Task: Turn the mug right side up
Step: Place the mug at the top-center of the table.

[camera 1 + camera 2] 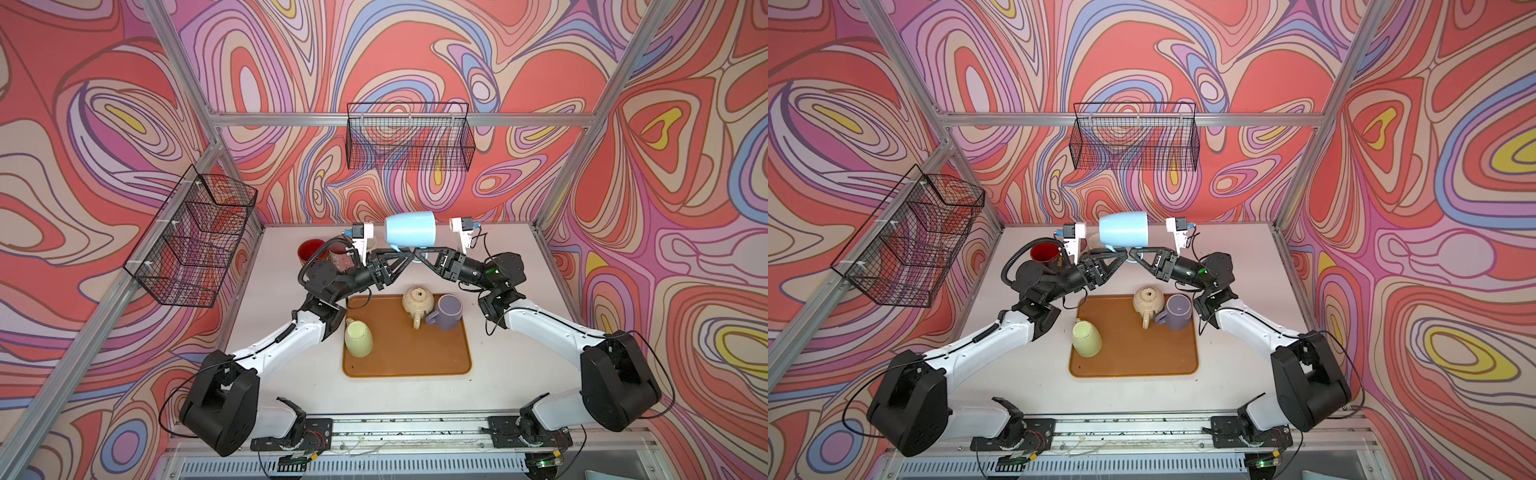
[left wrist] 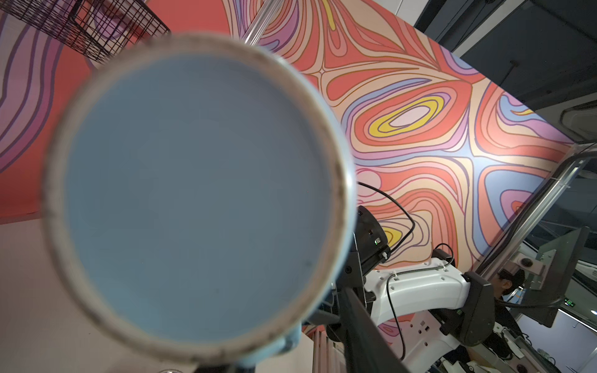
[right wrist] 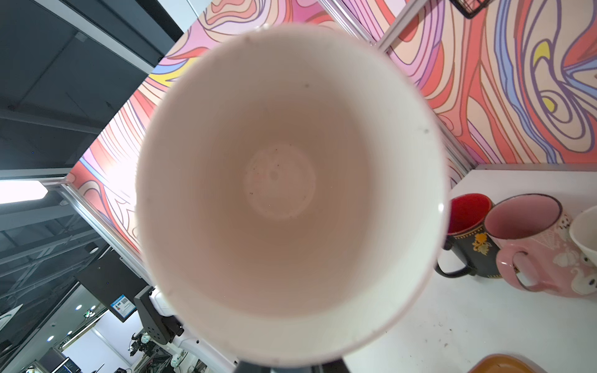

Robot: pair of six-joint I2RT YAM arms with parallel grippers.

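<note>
So the blue mug (image 1: 409, 229) is up in the air over the middle of the tabletop's (image 1: 511, 374) far edge, lying on its side with the handle pointing down. The mouth faces the right arm and the base faces the left one, so it's not upright yet. The right gripper (image 1: 417, 252) is clamped tight on the handle from underneath. The left gripper (image 1: 405, 252) has its tips at the same handle, but it's opening to let go. Nearer the front edge, the brown tray (image 1: 415, 357) holds a teapot (image 1: 417, 301), a purple mug (image 1: 448, 311) and a green mug (image 1: 358, 338).
</note>
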